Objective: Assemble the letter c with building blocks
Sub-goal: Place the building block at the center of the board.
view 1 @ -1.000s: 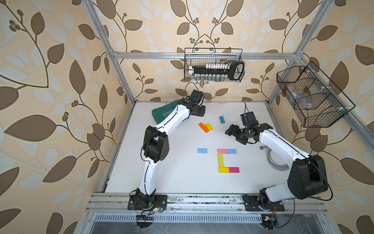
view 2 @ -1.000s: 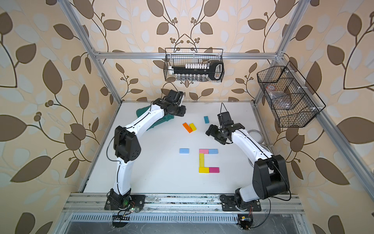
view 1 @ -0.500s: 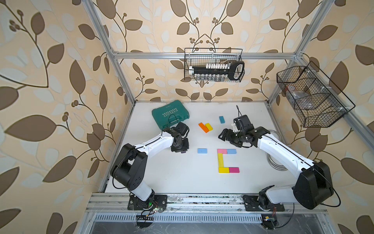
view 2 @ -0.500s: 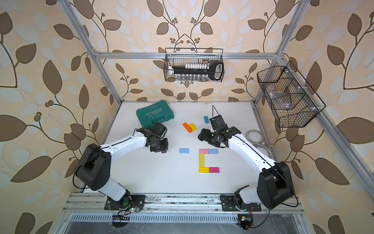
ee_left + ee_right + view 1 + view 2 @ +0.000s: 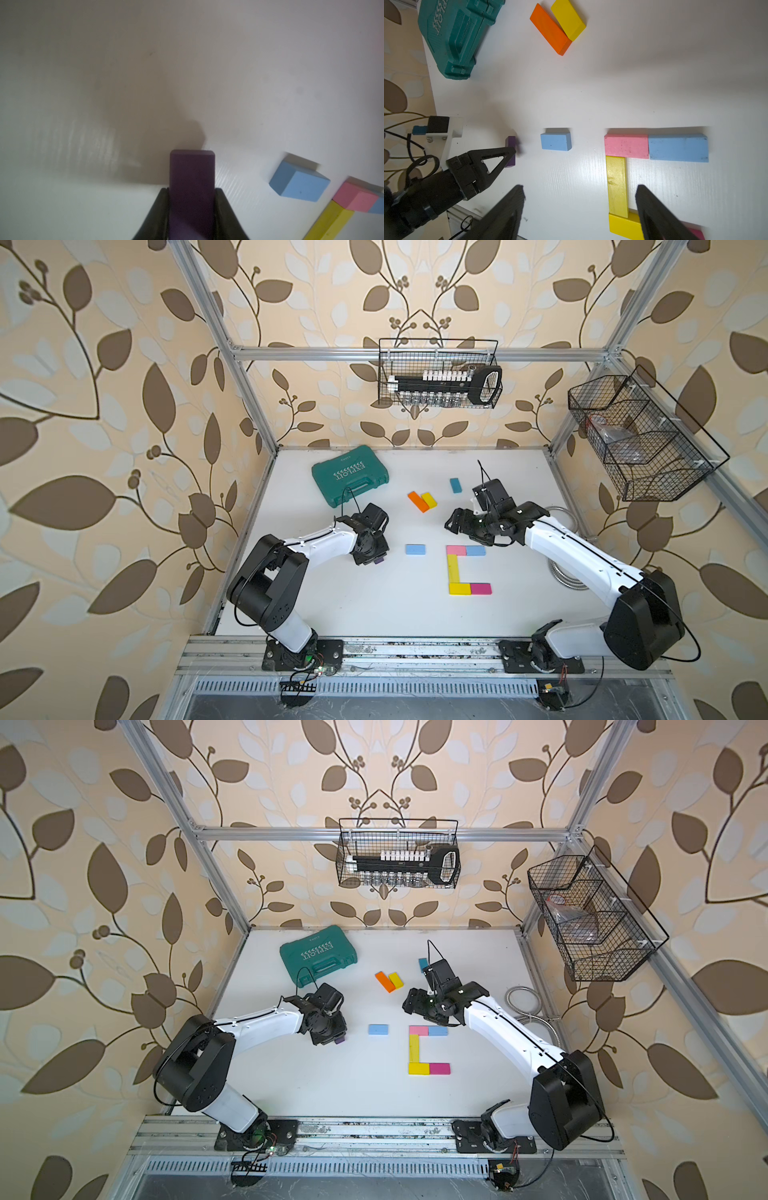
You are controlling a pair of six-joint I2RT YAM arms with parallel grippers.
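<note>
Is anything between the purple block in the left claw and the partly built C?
Yes: a loose light blue block lies between the purple block, held in the left claw, and the C's pink corner block. Nothing else visible intervenes.

Left hand [image 5: 373, 558], with purple block [image 5: 192, 176], pulled back from green case [image 5: 350, 475]; right hand [image 5: 456, 524] edged toward centre.

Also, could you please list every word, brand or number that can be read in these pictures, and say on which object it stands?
"EXPLOIT": raised letters on the lid of the green case, upside down in both top views, beside a row of arrowheads.
A smaller line near the case's far edge: too small to read.
The blocks, such as the pink block, carry no writing.
</note>
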